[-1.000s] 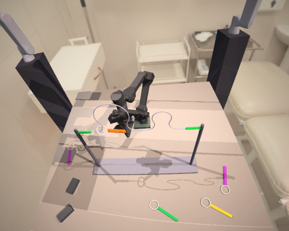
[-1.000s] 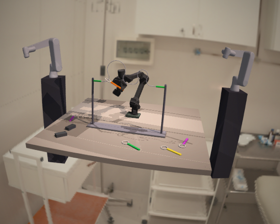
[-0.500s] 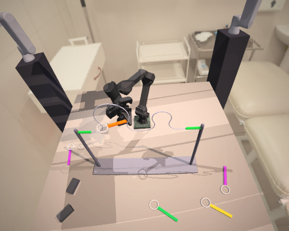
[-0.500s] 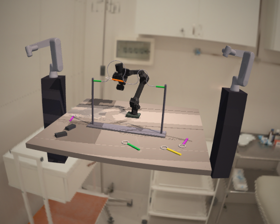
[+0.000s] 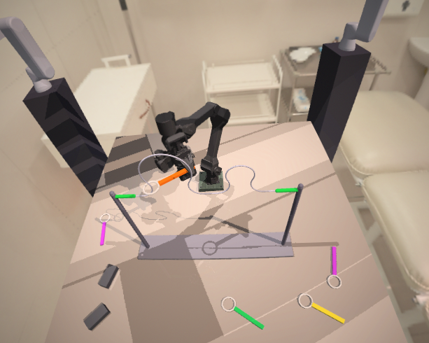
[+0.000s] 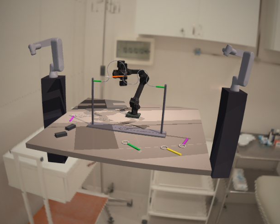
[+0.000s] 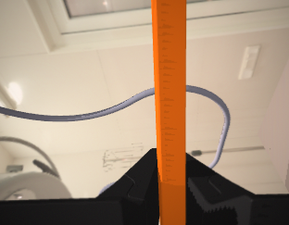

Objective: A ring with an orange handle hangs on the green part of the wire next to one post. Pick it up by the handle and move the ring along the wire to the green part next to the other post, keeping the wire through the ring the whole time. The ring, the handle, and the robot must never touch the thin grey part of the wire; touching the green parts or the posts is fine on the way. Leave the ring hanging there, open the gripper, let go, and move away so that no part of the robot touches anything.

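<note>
The white ring point(image 5: 143, 189) point(image 6: 108, 77) is around the thin grey wire point(image 5: 161, 155) point(image 6: 116, 60) point(image 7: 61, 118), at the lower left of its big loop, just right of the left green part point(image 5: 125, 196) point(image 6: 97, 81). Whether the ring touches grey wire cannot be told. Its orange handle point(image 5: 173, 176) point(image 6: 118, 76) point(image 7: 170, 92) points right, nearly level. My gripper point(image 5: 190, 171) point(image 6: 126, 76) point(image 7: 165, 156) is shut on the handle's far end. Gripper and handle overlap the loop's right side in the top and exterior views; the gap there is unclear. The right green part point(image 5: 286, 190) point(image 6: 160, 86) is bare.
The left post point(image 5: 129, 220) point(image 6: 92, 101) and right post point(image 5: 291, 215) point(image 6: 163, 109) stand on a grey base. A smaller wire bump point(image 5: 240, 166) lies right of a dip. Green point(image 5: 248, 318), yellow point(image 5: 328, 313) and magenta point(image 5: 334, 260) handled rings and two dark blocks lie on the table.
</note>
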`<control>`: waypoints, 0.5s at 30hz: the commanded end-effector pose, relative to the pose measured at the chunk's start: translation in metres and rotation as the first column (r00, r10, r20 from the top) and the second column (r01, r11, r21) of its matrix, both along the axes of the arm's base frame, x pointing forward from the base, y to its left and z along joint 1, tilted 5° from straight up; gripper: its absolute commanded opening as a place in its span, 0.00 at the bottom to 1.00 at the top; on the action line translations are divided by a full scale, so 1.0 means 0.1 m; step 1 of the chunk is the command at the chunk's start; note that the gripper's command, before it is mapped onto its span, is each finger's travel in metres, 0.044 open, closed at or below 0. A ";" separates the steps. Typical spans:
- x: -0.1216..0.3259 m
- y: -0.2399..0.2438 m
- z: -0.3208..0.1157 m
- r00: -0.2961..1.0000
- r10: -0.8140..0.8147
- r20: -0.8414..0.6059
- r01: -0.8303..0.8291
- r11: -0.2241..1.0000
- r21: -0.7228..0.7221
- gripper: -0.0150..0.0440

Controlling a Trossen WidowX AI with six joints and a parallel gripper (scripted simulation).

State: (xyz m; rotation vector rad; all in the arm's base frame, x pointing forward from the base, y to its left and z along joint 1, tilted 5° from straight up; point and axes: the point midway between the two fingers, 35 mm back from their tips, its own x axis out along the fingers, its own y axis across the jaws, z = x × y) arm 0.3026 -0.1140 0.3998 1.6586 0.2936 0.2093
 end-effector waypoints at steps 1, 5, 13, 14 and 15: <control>0.00 -0.01 0.13 1.000 0.000 0.016 -0.002 0.998 0.063 0.00; 0.00 -0.04 0.25 1.000 -0.004 0.029 0.000 0.990 0.138 0.00; -0.01 -0.11 0.45 0.999 -0.011 0.046 -0.001 0.967 0.253 0.00; -0.01 -0.12 0.48 0.999 -0.012 0.048 -0.001 0.964 0.265 0.00; -0.01 -0.13 0.49 0.999 -0.012 0.049 -0.002 0.962 0.273 0.00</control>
